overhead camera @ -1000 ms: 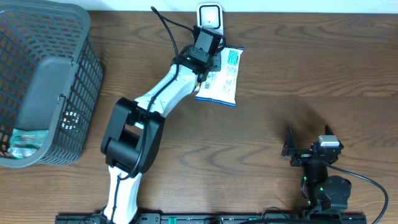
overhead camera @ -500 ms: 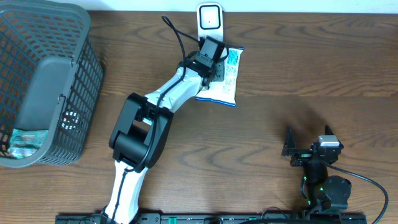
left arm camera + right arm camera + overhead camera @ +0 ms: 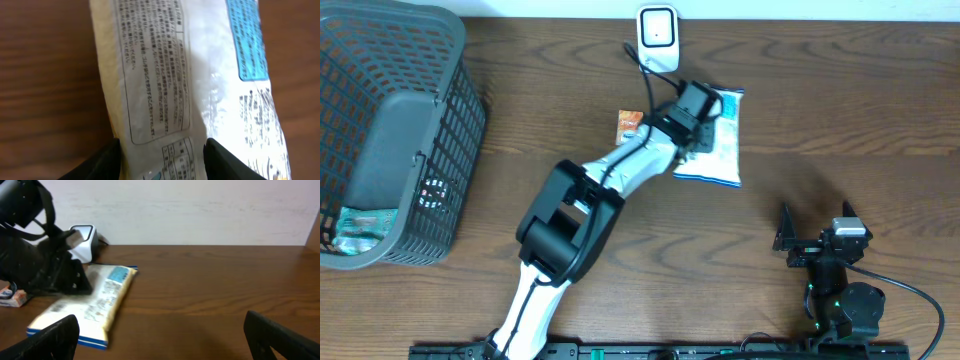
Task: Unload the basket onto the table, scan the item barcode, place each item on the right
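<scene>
Clamping white packet (image 3: 722,152) in half-closed left gripper (image 3: 165,160), right of and nearer than scanner (image 3: 658,28): lay packet down on table, let go; leave right gripper (image 3: 815,222) wide open, empty.

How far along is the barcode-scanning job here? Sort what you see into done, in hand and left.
Done: the left end effector grips the white-and-blue packet. In hand: the packet is held low, off to one side of the scanner, not in front of it. Left: no view shows whether a scan has registered, but the packet has already been at the scanner and now needs setting down. The right end effector waits open.
</scene>
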